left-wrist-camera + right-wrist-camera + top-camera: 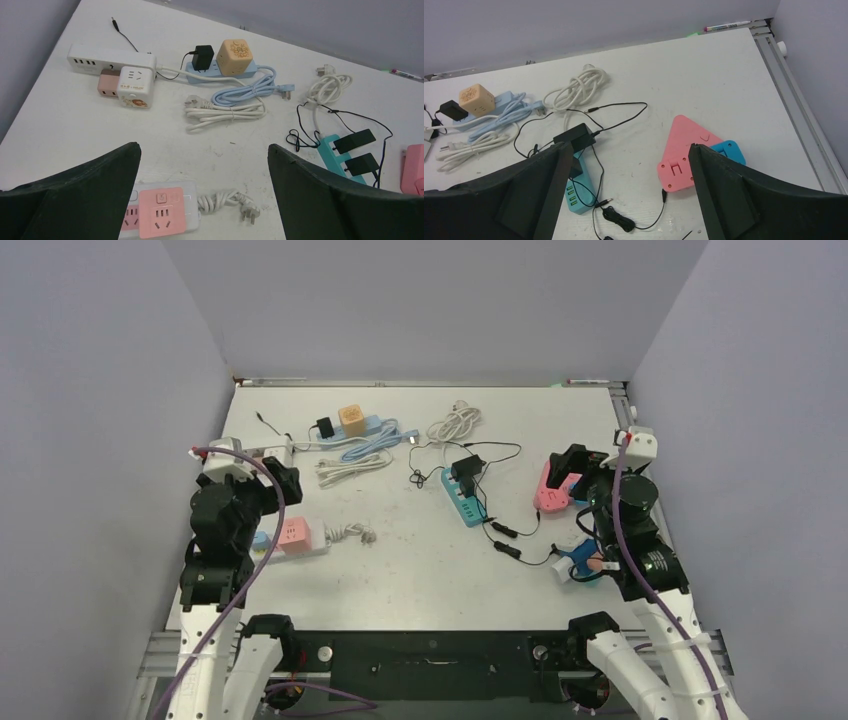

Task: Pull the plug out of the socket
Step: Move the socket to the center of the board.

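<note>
While both claws gape open and empty, left gripper near the pink square adapter, right gripper near the pink triangular socket, the black boxy plug sits on the teal plastic power strip, centre of the overhead frame.

White worktop, scuffed. Coiled white cable lies loose at 12 o'clock. White cord bundle at 10 o'clock, its plug lying free. Pink triangular block at 3 o'clock, with a blue piece touching it at its 3 o'clock. Marker pen on the far edge, 1 o'clock.
</note>
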Available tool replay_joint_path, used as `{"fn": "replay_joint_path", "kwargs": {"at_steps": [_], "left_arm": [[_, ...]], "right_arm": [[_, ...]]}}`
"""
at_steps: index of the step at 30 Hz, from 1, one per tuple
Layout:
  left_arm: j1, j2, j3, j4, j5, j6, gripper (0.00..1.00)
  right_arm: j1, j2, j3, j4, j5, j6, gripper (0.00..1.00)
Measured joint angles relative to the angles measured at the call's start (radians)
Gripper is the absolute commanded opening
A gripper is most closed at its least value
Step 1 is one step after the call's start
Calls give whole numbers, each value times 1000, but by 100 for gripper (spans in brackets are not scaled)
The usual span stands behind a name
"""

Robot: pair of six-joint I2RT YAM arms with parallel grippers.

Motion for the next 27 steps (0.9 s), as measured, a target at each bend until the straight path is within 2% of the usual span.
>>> {"fn": "replay_joint_path", "kwargs": {"at_steps": [13, 19, 23, 27], "left_arm": [[-22, 50, 0, -5, -21, 6, 96], [-123, 225, 74, -32, -3, 21, 96], [-160, 367, 164, -7, 98, -6, 96], [-158, 463, 232, 81, 241, -73, 96]], "right_arm": [[0, 13, -2, -5, -59, 0, 90], [15, 100, -8, -11, -152, 17, 90], [84, 222, -34, -29, -164, 41, 90], [241, 324, -80, -55, -84, 80, 93]]}}
